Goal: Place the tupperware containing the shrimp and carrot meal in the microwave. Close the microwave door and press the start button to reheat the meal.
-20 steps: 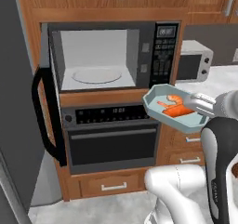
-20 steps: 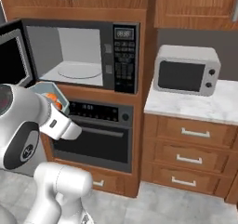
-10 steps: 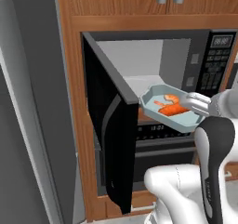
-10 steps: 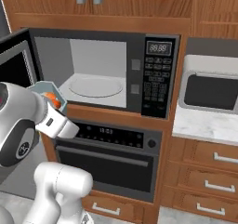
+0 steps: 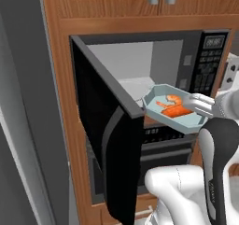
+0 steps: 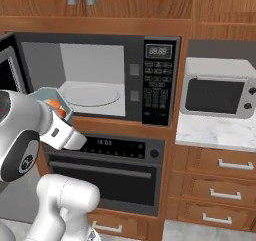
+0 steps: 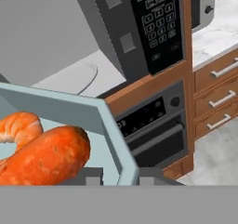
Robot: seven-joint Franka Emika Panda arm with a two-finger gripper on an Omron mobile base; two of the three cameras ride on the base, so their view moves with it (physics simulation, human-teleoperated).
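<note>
Before microwave, base has driven closer; cavity now looms large. My jaws narrow, clamped on tupperware rim; shrimp and carrot meal inside, at cavity mouth beside open microwave door. Insertion next.

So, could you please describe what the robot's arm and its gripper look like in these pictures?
The arm is glossy white with rounded, bulbous links and dark grey to black joint sections. The gripper is pale grey-white and blocky. In the hand view its fingers show as small dark grey tips. No cables are visible, but small markings are.
</note>
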